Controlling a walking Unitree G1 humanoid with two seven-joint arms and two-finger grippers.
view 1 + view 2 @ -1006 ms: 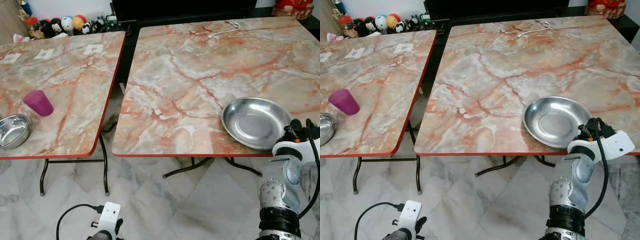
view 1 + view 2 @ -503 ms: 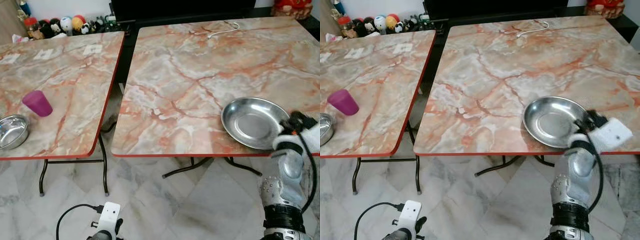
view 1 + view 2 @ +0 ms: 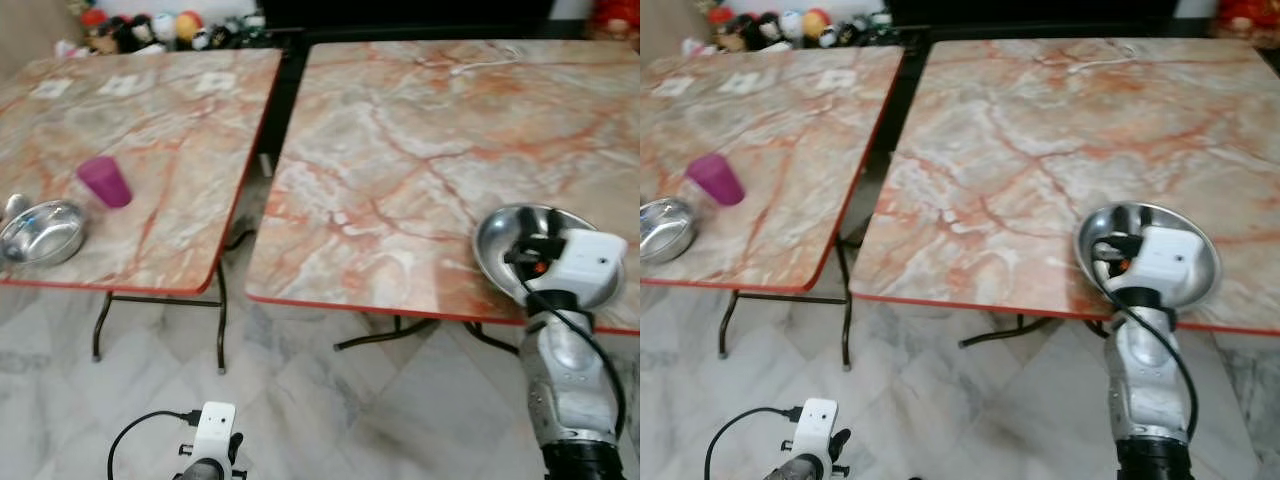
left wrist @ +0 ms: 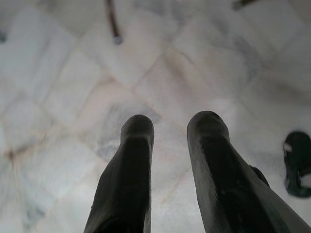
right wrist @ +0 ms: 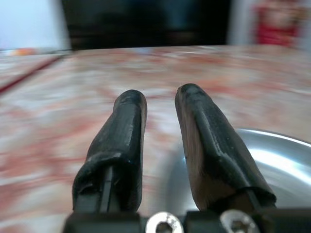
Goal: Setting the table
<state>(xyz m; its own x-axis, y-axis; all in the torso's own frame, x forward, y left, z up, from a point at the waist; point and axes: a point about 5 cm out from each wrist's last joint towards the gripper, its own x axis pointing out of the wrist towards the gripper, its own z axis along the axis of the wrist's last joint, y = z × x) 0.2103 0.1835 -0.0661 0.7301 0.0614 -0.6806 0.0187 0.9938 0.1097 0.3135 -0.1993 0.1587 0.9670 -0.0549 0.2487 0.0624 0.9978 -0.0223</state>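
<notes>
Plate: steel, lower right of head view, near table edge.
R gripper: over plate rim, narrow gap, empty.
L gripper: wrist view shows floor, narrow gap.
Cup, bowl: left table.

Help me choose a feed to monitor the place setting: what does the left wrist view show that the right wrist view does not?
Left wrist view: pale marble floor tiles and a thin dark table leg, beyond the idle left gripper. Right wrist view: the orange-veined marble tabletop and the round silver metal dish, just past the right gripper. Shared: a pair of black jaws, slightly parted, holding nothing.
</notes>
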